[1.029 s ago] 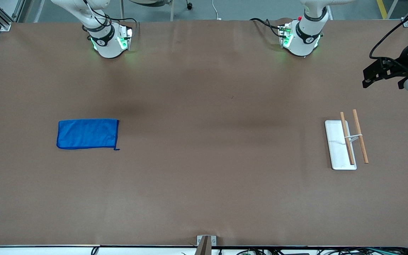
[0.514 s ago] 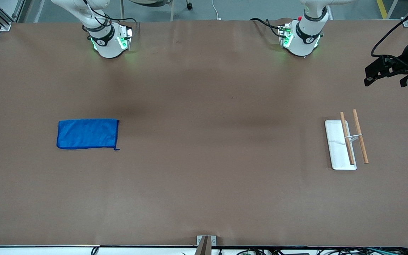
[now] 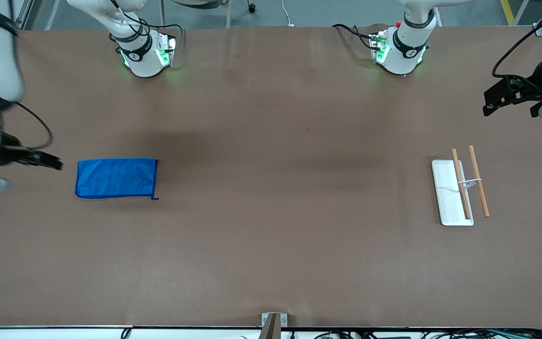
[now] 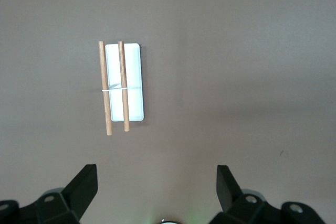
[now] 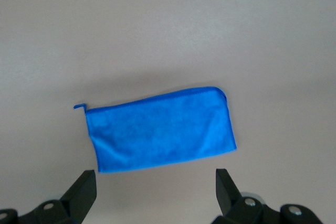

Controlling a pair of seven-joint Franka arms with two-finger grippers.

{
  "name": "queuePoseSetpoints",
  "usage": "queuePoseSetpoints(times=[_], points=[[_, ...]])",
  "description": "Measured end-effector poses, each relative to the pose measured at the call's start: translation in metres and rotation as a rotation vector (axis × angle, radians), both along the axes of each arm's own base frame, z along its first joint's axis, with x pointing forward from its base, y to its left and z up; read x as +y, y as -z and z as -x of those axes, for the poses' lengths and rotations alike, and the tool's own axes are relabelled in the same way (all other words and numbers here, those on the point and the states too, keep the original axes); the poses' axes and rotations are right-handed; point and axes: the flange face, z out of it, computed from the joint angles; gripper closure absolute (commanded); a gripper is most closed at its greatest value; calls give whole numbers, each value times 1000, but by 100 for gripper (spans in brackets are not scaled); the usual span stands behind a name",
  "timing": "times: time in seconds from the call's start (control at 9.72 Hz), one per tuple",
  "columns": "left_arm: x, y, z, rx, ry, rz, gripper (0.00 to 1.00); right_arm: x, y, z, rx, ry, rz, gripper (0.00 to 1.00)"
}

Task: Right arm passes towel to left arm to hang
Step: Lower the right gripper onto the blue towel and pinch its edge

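The blue towel point(image 3: 115, 178) lies flat on the brown table toward the right arm's end, its corner loop at the corner nearer the front camera. In the right wrist view the towel point(image 5: 163, 135) lies just ahead of my right gripper point(image 5: 155, 177), whose jaws are wide open and empty. In the front view my right gripper point(image 3: 35, 162) hovers just off the towel's short edge, at the table's end. My left gripper point(image 3: 508, 106) is open and empty in the air at the left arm's end of the table. In the left wrist view it point(image 4: 156, 174) is up over the table.
A white base with two wooden rods point(image 3: 459, 188) stands toward the left arm's end, below the left gripper in the front view; it also shows in the left wrist view point(image 4: 122, 85). The two arm bases point(image 3: 144, 52) point(image 3: 400, 47) stand along the table's back edge.
My right arm has swung into view and brought its gripper down beside the towel's short edge. My left gripper has hardly moved. The towel has not moved.
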Motion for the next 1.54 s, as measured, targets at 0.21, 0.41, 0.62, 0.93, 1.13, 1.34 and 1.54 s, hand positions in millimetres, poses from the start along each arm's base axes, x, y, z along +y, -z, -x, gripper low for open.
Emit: queuePoseSetpoints(times=[0.21, 0.41, 0.62, 0.93, 1.13, 1.34, 1.54], points=[[4, 1, -1, 3, -7, 0, 0, 6, 63, 15, -55, -52, 6, 0], [8, 6, -3, 13, -15, 0, 0, 7, 133, 38, -61, -114, 10, 0], [10, 14, -6, 28, -18, 0, 0, 5, 185, 46, -28, -133, 10, 0], [11, 18, -8, 36, -19, 0, 0, 4, 226, 49, -5, -137, 13, 2], [11, 20, -9, 40, -19, 0, 0, 4, 235, 54, -11, -140, 15, 5], [10, 21, -10, 40, -18, 1, 0, 5, 240, 58, -10, -141, 15, 6], [4, 24, -12, 41, -6, 1, 0, 5, 244, 60, -4, -141, 14, 8]])
